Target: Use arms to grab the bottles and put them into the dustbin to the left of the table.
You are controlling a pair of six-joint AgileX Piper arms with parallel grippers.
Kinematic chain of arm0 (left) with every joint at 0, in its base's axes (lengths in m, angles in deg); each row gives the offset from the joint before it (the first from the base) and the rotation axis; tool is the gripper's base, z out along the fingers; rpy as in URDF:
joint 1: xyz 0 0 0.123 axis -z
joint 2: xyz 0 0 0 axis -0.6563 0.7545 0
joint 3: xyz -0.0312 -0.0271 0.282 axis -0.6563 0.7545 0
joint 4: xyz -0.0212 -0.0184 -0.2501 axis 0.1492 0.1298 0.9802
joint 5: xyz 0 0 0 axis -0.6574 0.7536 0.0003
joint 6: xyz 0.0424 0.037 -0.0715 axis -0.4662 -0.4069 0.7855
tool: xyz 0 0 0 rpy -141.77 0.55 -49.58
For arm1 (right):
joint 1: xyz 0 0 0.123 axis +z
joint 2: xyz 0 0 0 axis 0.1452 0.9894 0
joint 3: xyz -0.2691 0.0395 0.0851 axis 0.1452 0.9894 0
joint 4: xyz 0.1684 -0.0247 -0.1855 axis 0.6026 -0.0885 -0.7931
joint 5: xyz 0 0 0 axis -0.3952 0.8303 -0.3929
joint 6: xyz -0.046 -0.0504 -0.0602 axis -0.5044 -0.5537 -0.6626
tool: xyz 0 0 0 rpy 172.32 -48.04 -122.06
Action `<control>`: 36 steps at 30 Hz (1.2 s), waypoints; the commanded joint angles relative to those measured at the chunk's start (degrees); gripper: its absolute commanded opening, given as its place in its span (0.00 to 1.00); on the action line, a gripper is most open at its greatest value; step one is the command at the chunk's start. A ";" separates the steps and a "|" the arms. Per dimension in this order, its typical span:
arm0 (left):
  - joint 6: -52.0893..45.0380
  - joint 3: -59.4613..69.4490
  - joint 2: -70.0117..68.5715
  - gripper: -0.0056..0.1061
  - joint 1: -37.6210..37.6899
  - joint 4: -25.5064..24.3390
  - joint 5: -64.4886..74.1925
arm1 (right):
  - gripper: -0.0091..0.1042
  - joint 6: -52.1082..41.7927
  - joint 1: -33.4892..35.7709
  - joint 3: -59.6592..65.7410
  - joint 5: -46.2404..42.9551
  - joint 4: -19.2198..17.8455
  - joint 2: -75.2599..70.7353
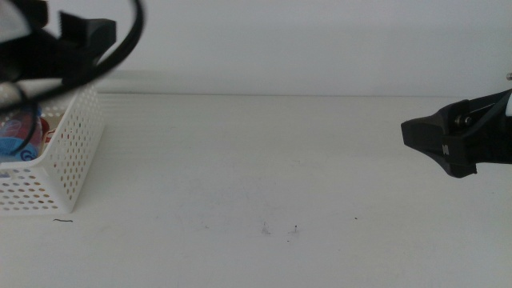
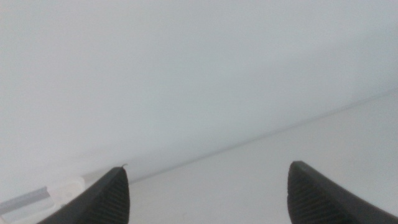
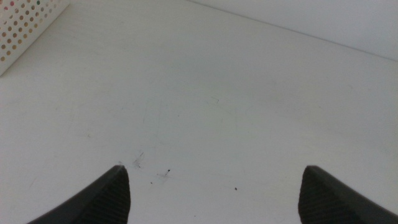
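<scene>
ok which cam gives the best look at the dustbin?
Middle view: the dustbin shows its perforated side, its rim and bottles inside, with the left gripper above it. Right wrist view catches only a perforated corner. Left wrist view shows at most a pale, unclear edge.

Matt white tabletop [image 1: 264, 160] — smooth, faintly scuffed. Perforated white plastic dustbin [image 1: 76, 140], slightly glossy. Matt black, finely textured jaws on both grippers — plastic, seemingly.

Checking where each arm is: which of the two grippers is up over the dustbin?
The left gripper, raised above the dustbin at the table's left, jaws open and empty. The right gripper hangs open over bare table on the right side.
</scene>
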 commanded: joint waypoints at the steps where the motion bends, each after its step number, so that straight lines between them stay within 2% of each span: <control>1: 1.29 2.83 -3.08 0.79 0.94 -0.28 -3.14 | 0.89 -0.34 0.23 -0.34 0.03 -0.61 -0.45; 7: 1.08 3.46 -6.38 0.79 0.94 -0.28 1.23 | 0.89 -0.34 0.23 -0.34 0.03 -0.61 -0.45; 15: 1.08 3.46 -6.74 0.79 0.94 -0.28 -0.25 | 0.89 -0.34 0.23 -0.34 0.03 -0.61 -0.45; 22: 1.08 3.46 -6.74 0.79 0.94 -0.28 -0.25 | 0.89 -0.34 -0.89 0.26 -0.28 3.19 -1.27; 26: 1.08 3.69 -6.64 0.79 0.94 -0.28 -0.26 | 0.89 -0.34 -5.75 5.81 -9.59 7.67 -3.00; 31: 0.80 10.65 -11.87 0.79 -0.79 -0.64 -4.60 | 0.89 -0.34 -13.27 18.32 -24.10 7.42 -8.84; 36: 0.80 25.20 -24.06 0.79 -5.17 -5.38 -6.99 | 0.89 -0.34 -20.31 34.06 -26.78 6.97 -21.10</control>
